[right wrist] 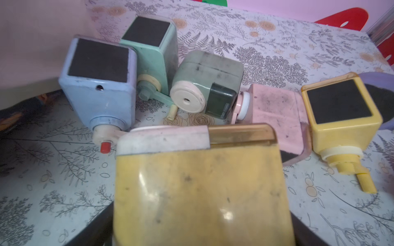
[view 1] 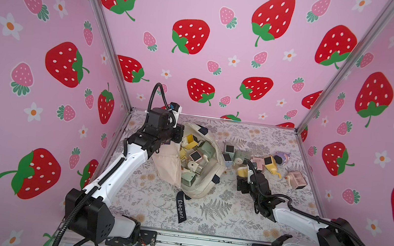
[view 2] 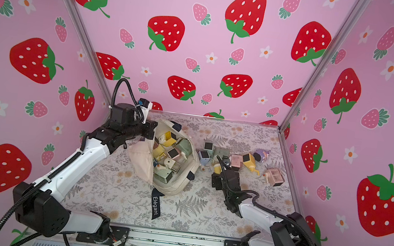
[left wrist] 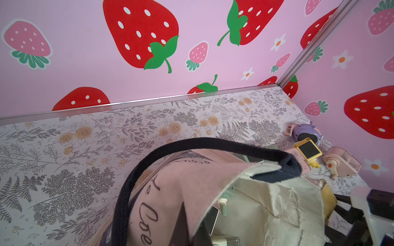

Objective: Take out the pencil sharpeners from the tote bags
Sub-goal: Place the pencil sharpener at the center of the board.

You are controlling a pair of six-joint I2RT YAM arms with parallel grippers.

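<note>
Left gripper [view 1: 180, 139]: clenched on tote bag [view 1: 167, 162] rim.
Right gripper [view 1: 244, 173]: grasping yellow sharpener [right wrist: 200, 187]; blue sharpener [right wrist: 100, 89] just ahead.

You are looking at a tote bag [left wrist: 277, 204] in smooth, creased cream fabric, its edge cleanly finished, with a soft matt navy strap [left wrist: 191, 142]. The yellow sharpener [right wrist: 200, 191] is showing smooth, scuffed plastic that is catching glossy highlights, while the worktop [right wrist: 53, 181] is lying matt under a printed floral covering.
</note>
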